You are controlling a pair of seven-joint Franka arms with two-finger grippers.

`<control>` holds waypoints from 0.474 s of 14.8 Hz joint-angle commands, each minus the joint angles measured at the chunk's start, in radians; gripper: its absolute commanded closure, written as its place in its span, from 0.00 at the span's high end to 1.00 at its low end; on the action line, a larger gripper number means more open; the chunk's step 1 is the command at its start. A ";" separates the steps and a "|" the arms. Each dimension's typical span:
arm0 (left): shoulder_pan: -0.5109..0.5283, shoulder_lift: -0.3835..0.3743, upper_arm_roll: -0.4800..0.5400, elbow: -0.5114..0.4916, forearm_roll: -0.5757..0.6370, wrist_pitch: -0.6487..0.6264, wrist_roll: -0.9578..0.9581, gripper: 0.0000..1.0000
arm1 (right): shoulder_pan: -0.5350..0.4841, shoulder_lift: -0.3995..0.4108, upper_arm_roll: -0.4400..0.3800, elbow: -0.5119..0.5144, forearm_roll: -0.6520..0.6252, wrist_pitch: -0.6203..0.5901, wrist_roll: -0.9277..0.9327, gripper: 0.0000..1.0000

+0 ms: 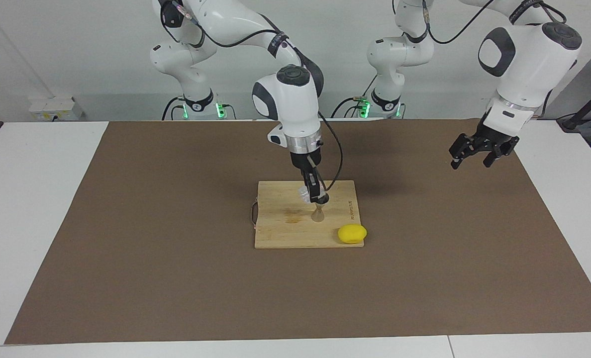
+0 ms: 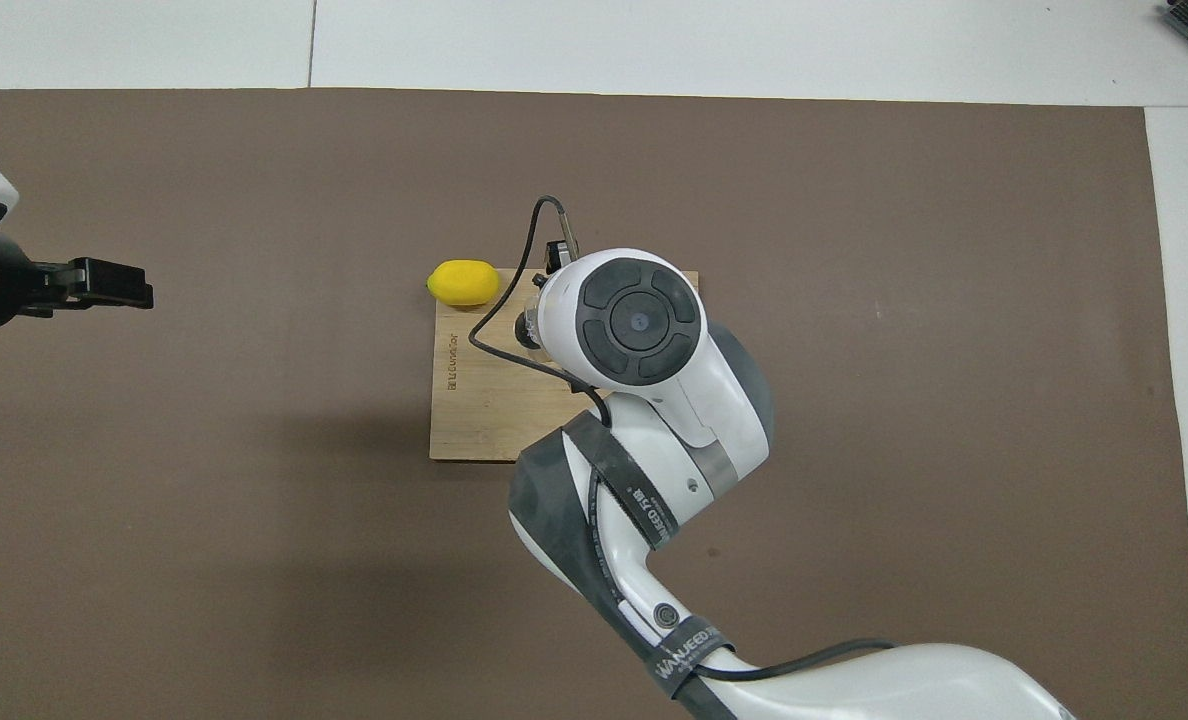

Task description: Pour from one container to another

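Here, a white table (image 1: pixel 32 209) carries a flat matte brown mat (image 1: pixel 151 258) across most of its top. At the mat's middle lies a rectangular cutting board (image 1: pixel 280 233) of pale grained wood, with a thin wire handle on the edge toward the right arm's end. A smooth, oval yellow lemon (image 1: pixel 352 233) sits on the board's corner at 5 o'clock in the facing view. The right gripper (image 1: pixel 317 198) hangs over the board, its jaws closed on a small clear cup (image 1: pixel 304 194), glassy and squat, held tilted just above the jigger (image 1: pixel 318 215). That jigger, a small metal hourglass of two cones with a narrow waist, stands upright on the board at about 10 o'clock from the lemon. The left gripper (image 1: pixel 479 151) waits with its jaws spread and empty above the mat's edge at the left arm's end, well apart from the board.
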 commanded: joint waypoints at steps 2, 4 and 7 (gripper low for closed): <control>-0.016 -0.007 0.014 0.005 0.024 -0.017 -0.021 1.00 | -0.009 0.009 0.008 0.017 0.042 -0.023 0.026 0.00; -0.014 -0.010 0.019 0.006 0.023 -0.044 -0.020 1.00 | -0.018 0.009 0.008 0.017 0.136 -0.014 0.012 0.00; -0.010 -0.010 0.019 0.078 0.024 -0.159 -0.020 1.00 | -0.043 0.001 0.008 0.011 0.213 -0.021 -0.037 0.00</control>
